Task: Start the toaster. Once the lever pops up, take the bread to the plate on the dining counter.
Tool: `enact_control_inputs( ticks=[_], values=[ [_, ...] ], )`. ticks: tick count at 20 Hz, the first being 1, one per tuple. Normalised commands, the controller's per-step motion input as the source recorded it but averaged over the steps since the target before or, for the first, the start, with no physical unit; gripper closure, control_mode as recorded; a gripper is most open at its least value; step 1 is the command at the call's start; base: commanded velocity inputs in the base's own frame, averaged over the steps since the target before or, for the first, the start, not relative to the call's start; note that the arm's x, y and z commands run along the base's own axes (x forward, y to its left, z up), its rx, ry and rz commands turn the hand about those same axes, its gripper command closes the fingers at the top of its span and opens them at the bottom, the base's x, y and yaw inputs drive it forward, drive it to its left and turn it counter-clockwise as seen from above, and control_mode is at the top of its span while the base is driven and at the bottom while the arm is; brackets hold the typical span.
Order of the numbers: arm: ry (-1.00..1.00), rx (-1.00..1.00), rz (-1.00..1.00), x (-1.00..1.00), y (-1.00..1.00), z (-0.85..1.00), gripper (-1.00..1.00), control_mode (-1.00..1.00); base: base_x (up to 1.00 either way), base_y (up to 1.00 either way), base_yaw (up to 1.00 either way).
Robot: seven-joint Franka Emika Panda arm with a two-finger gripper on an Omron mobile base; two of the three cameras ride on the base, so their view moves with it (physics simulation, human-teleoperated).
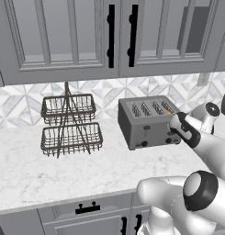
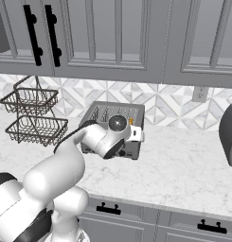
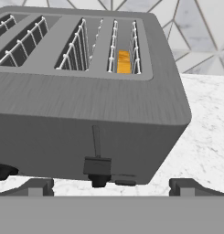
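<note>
Toaster, dark grey boxy metal, lever looks down, orange bread slice inside. Gripper wide open, empty, close in front; risk: bumping lever, shoving toaster along desk.

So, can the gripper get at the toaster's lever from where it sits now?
Probably yes. In the hand view the lever sits low on the toaster face, straight ahead between the open fingers, with nothing in between. The bread stands in the slot above it.
</note>
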Motion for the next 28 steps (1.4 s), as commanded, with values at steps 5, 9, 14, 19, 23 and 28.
enact_control_inputs(
  ticks=[5,9,14,19,23,28],
  values=[
    [0.0,0.0,0.0,0.0,0.0,0.0,-1.0,-1.0,0.0,0.0,0.0],
    [0.0,0.0,0.0,0.0,0.0,0.0,-1.0,-1.0,0.0,0.0,0.0],
    [0.0,0.0,0.0,0.0,0.0,0.0,-1.0,-1.0,0.0,0.0,0.0],
    [0.0,0.0,0.0,0.0,0.0,0.0,-1.0,-1.0,0.0,0.0,0.0],
    [0.0,0.0,0.0,0.0,0.0,0.0,-1.0,-1.0,0.0,0.0,0.0],
    [0.0,0.0,0.0,0.0,0.0,0.0,-1.0,-1.0,0.0,0.0,0.0]
  ],
)
